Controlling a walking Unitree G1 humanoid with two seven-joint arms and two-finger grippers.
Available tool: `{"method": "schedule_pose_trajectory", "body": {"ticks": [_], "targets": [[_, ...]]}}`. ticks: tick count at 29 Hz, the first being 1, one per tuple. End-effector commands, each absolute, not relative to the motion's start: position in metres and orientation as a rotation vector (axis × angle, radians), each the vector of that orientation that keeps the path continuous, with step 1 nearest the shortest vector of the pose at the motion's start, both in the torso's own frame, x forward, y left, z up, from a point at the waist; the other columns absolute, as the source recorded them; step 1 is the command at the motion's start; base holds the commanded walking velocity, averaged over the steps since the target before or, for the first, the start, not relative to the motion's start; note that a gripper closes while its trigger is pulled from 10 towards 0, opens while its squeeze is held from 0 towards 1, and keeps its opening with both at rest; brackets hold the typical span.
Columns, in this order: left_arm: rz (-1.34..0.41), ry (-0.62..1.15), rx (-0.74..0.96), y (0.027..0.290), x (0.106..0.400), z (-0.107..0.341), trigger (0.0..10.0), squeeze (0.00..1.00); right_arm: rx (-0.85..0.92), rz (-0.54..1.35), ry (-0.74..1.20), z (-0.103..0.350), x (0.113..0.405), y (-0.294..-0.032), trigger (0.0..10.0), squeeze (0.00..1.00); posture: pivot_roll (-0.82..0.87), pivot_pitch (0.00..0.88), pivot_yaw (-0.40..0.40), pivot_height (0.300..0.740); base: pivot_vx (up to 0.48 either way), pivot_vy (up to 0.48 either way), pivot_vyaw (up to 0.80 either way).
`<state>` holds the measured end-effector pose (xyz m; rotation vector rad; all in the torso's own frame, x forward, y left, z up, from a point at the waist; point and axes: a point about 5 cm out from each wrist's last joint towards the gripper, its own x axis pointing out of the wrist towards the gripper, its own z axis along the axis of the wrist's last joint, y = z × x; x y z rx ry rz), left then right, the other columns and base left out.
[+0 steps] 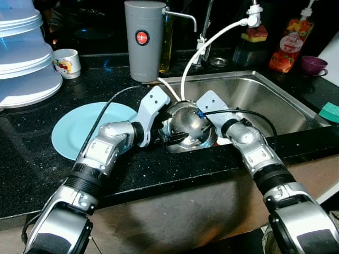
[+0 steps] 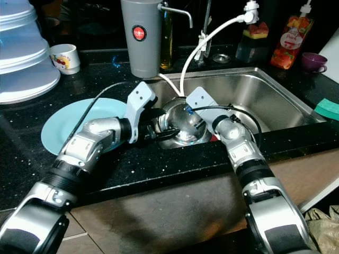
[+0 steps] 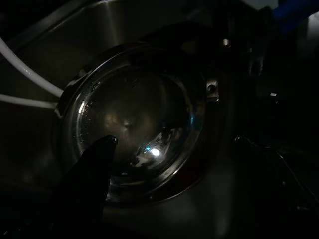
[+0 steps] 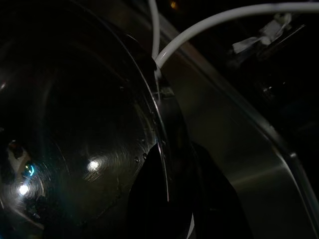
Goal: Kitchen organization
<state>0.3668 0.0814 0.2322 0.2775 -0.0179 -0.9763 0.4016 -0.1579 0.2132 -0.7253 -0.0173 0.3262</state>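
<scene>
Shiny steel bowl (image 1: 185, 124), hollow, open side up

Both eye views look forward and down from the head onto the sink (image 1: 275, 100), the right eye set slightly rightward. Each wrist view sits close against the steel bowl (image 3: 134, 129) at the sink's left end, which all four views share.
</scene>
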Motion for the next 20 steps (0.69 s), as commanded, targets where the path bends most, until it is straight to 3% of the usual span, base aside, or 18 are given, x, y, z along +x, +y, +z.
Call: {"method": "schedule_pose_trajectory", "body": {"ticks": [1,3,4,10,11,12,13,14,15,20], "targets": [[-0.984,0.007,0.303,0.078,0.369,0.231,10.0,0.0,-0.756,0.413,0.013,0.204,0.399,-0.145,2.2,0.0,0.01,0.097,-0.037,0.74,0.0,0.0,0.0],[-0.984,0.006,0.304,0.078,0.369,0.23,10.0,0.0,-0.76,0.42,0.018,0.203,0.399,-0.144,2.2,0.0,0.01,0.097,-0.037,0.74,0.0,0.0,0.0],[-0.985,0.008,0.308,0.077,0.369,0.23,10.0,0.0,-0.766,0.429,0.029,0.202,0.398,-0.144,3.0,0.0,0.01,0.097,-0.037,0.74,0.0,0.0,0.0],[-0.985,0.012,0.329,0.076,0.368,0.228,10.0,0.0,-0.797,0.452,0.044,0.197,0.397,-0.141,3.5,0.0,0.01,0.091,-0.037,0.74,0.0,0.0,0.0],[-0.985,0.014,0.338,0.075,0.368,0.227,10.0,0.0,-0.814,0.475,0.058,0.192,0.395,-0.138,4.7,0.0,0.01,0.091,-0.037,0.74,0.0,0.0,0.0],[-0.985,0.015,0.344,0.075,0.368,0.226,10.0,0.0,-0.826,0.493,0.069,0.188,0.394,-0.135,6.9,0.0,0.02,0.084,-0.039,0.74,0.0,0.0,0.0],[-0.985,0.015,0.344,0.075,0.368,0.226,10.0,0.0,-0.826,0.493,0.069,0.188,0.394,-0.135,6.9,0.0,0.02,0.084,-0.039,0.74,0.0,0.0,0.0],[-0.986,0.016,0.346,0.074,0.368,0.226,10.0,0.0,-0.835,0.505,0.078,0.186,0.393,-0.133,9.5,0.0,0.02,0.084,-0.039,0.74,0.0,0.0,0.0],[-0.987,0.017,0.346,0.074,0.367,0.225,10.0,0.0,-0.842,0.512,0.085,0.184,0.393,-0.132,10.0,0.0,0.02,0.082,-0.038,0.74,0.0,0.0,0.0],[-0.991,0.021,0.354,0.075,0.367,0.224,10.0,0.0,-0.837,0.529,0.104,0.182,0.392,-0.131,10.0,0.0,0.02,0.078,-0.039,0.74,0.0,0.0,0.0]]}}
